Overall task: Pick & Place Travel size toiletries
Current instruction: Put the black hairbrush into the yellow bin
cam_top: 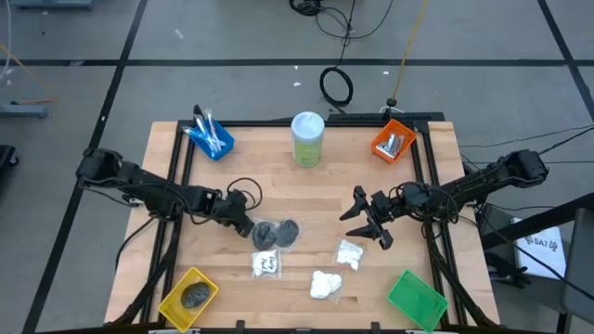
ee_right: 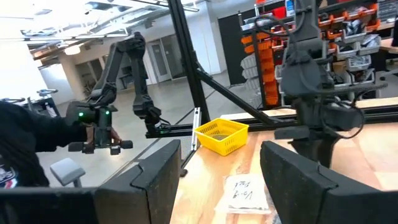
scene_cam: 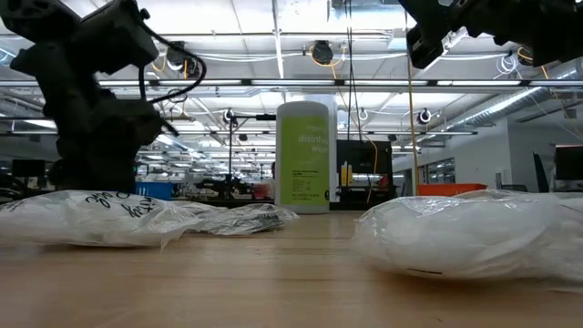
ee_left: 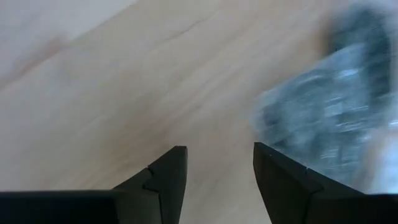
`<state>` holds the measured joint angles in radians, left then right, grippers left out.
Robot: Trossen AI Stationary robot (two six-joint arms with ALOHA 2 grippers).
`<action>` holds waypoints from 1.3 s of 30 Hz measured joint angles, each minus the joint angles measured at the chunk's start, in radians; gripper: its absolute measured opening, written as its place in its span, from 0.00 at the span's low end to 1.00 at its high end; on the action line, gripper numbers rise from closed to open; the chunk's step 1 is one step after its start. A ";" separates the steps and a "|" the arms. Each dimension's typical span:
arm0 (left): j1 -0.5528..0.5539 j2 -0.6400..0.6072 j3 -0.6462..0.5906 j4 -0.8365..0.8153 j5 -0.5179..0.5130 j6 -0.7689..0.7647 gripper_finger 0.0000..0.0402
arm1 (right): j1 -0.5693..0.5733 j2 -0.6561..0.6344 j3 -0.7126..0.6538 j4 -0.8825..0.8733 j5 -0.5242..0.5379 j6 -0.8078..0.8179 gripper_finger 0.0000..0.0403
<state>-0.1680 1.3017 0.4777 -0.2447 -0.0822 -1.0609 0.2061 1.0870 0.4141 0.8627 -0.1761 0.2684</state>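
Two dark grey round discs (cam_top: 277,233) in clear wrap lie on the wood near the table's middle. My left gripper (cam_top: 246,224) stands open just to their left, low over the table; its wrist view shows the open fingers (ee_left: 217,152) over bare wood, with a wrapped disc (ee_left: 329,118) beside them, untouched. Three white packets (cam_top: 349,252) (cam_top: 325,283) (cam_top: 266,264) lie flat toward the near edge. My right gripper (cam_top: 367,220) hangs open and raised above the table, right of the middle (ee_right: 221,146). Another disc lies in the yellow bin (cam_top: 190,295).
A tall pale-green canister (cam_top: 307,139) stands at the far middle. The blue bin (cam_top: 212,137) holding sticks is far left, the orange bin (cam_top: 394,141) with silver tubes far right, the green bin (cam_top: 416,299) near right. A black frame borders the table.
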 joint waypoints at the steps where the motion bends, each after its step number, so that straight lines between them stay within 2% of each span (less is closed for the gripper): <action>1: 0.000 -0.004 0.000 0.029 0.000 0.013 0.45 | 0.002 0.000 0.000 0.000 0.000 0.000 0.52; 8: -0.001 0.003 0.002 0.194 0.054 0.072 0.45 | 0.002 0.000 0.000 0.000 0.002 0.000 0.52; 13: 0.000 0.052 0.002 0.203 0.030 0.063 0.45 | 0.005 0.000 0.000 0.000 0.050 -0.012 0.52; 25: 0.003 0.151 0.005 0.258 0.022 0.089 0.44 | 0.005 0.000 0.000 -0.005 0.050 -0.018 0.52; 29: 0.004 0.153 0.004 0.250 0.027 0.088 0.35 | 0.005 0.000 0.000 -0.005 0.050 -0.018 0.52; 35: 0.004 0.152 0.004 0.248 0.034 0.100 0.05 | 0.005 0.000 0.000 -0.009 0.050 -0.018 0.52; 39: 0.004 0.150 0.003 0.247 0.034 0.103 0.02 | 0.005 0.000 0.000 -0.010 0.050 -0.015 0.52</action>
<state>-0.1638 1.4517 0.4805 0.0027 -0.0486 -0.9582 0.2115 1.0866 0.4137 0.8532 -0.1261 0.2531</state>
